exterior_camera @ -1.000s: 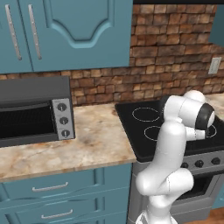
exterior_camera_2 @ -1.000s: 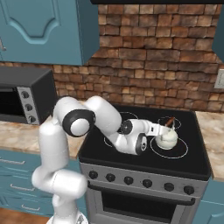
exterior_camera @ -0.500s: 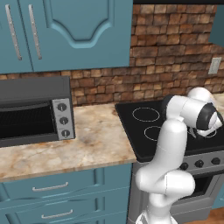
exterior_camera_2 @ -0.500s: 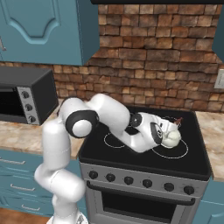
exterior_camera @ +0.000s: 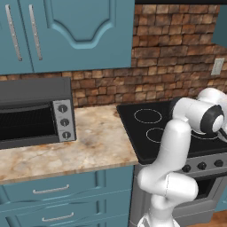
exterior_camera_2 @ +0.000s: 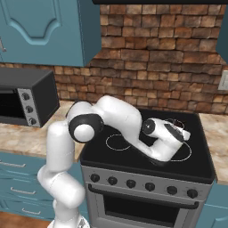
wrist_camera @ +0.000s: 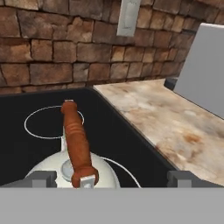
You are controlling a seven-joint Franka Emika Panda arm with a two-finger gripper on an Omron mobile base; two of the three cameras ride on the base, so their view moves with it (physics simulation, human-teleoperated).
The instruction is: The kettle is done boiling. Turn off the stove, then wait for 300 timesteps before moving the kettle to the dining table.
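The white arm [exterior_camera_2: 120, 120] rises from its base, bends at a dark shoulder joint and reaches forward and to the right, the forearm angled downward. The wrist folds so that the hand sits low at the far end of the reach. The gripper [wrist_camera: 112, 178] points forward, jaws spread wide, both dark fingertips [wrist_camera: 43, 178] set well apart.

The stove [exterior_camera: 146, 133] is sitting between two counter runs, below the brick wall [exterior_camera_2: 169, 58]. The toaster oven [exterior_camera: 35, 111] is standing on the counter [exterior_camera: 84, 146] left of it. The kettle [wrist_camera: 74, 173] is resting on the stove's front-right burner, near the right-hand counter [wrist_camera: 175, 127].
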